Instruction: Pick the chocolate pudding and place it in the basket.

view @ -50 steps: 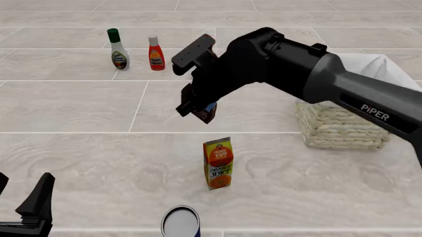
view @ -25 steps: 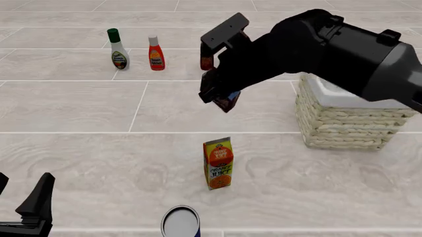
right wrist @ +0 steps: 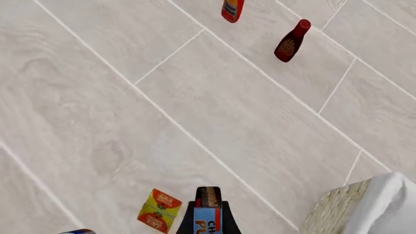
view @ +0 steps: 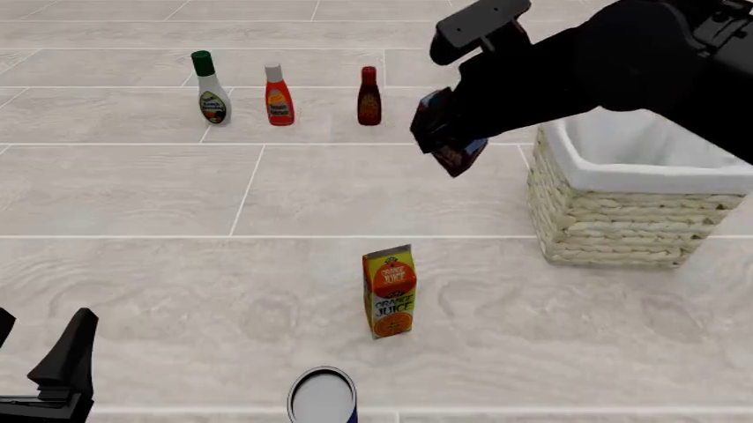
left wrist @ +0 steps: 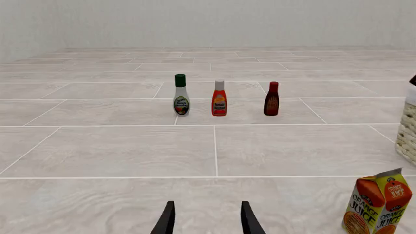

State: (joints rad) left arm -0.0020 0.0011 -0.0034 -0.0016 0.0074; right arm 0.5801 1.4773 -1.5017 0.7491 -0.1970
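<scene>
The chocolate pudding, a small dark brown carton with a blue edge, hangs in the air in my right gripper, which is shut on it, just left of the basket. In the right wrist view the chocolate pudding sits between the fingers, high over the floor, with the basket's rim off to one side. The basket is pale wicker with white cloth lining. My left gripper rests low at the near left, open, and the left wrist view shows nothing between its fingertips.
An orange juice carton stands in the near middle, with a tin can at the front edge. Three bottles stand in a row at the back: a white one with a green cap, an orange-red one and a dark red one.
My right arm has carried the chocolate pudding up and to the right, from over the middle toward the basket's left side. That uncovered the dark red bottle. The left arm has stayed put.
</scene>
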